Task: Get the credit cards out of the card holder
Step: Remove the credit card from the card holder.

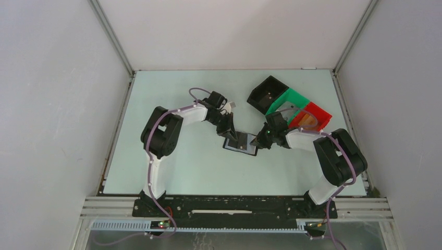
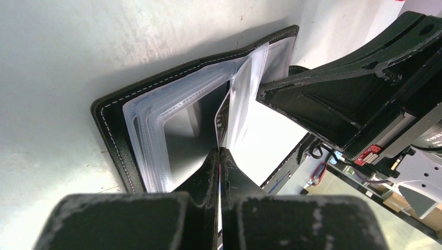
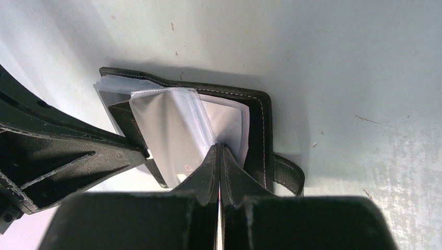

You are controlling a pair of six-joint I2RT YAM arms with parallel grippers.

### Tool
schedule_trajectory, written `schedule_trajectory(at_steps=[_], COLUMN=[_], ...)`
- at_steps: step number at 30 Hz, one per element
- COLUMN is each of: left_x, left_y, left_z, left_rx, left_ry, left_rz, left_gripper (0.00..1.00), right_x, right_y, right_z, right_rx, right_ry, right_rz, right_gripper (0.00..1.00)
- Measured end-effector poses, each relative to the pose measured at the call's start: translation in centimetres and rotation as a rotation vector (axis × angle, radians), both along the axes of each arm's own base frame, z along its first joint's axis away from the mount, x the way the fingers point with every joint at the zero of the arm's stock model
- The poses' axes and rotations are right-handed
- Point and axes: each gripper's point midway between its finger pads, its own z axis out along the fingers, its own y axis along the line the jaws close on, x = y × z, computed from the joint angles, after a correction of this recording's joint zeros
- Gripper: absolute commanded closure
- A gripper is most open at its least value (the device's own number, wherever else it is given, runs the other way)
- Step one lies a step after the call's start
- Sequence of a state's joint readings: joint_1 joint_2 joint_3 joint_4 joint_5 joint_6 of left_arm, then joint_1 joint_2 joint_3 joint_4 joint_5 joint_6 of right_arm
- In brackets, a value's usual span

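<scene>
The left arm [image 1: 194, 112] and right arm [image 1: 304, 139] both reach inward and pitch downward, jaws fully closed, tips near each other from opposite sides.

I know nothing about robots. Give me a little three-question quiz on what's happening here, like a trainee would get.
1. True or false: the small black folding card holder lies closed on the pale table.
2. The left gripper and right gripper are: A) both wide open, B) both shut, down at the card holder, C) both raised far above it.
3. On which of the robot's sides does the open black bin stand?
Key: 1 false, it lies open. 2 B. 3 the right.
</scene>
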State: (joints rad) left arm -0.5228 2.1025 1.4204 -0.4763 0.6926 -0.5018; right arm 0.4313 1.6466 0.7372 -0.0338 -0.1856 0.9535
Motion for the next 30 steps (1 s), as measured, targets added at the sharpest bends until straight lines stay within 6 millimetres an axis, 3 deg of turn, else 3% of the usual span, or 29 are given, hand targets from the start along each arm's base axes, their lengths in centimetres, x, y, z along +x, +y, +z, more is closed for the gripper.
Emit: schedule_trajectory(at_steps=[10, 19, 25, 30], left_x=[-0.5, 0.0, 0.1, 0.1], left_y=[0.2, -0.2, -0.1, 0.2], left_z=[0.3, 0.4, 0.2, -0.3], left_rx=[-0.023, -0.030, -0.024, -0.007], left_ry=[0.024, 0.030, 0.029, 0.011], left_rz=[-0.019, -0.018, -0.013, 0.029], left_gripper=[1.00, 1.00, 1.00, 0.89], right_x=[0.1, -0.8, -1.6, -1.6], right_y=[0.0, -1.4, -2.5, -2.5], right_z=[0.1, 0.7, 1.3, 2.3], right_rx=[0.006, -0.054, -0.103, -0.101], right_ry=[-0.015, -0.052, -0.067, -0.097], right_rz=[0.002, 0.010, 0.018, 0.019], right_gripper=[1.00, 0.82, 0.80, 0.80])
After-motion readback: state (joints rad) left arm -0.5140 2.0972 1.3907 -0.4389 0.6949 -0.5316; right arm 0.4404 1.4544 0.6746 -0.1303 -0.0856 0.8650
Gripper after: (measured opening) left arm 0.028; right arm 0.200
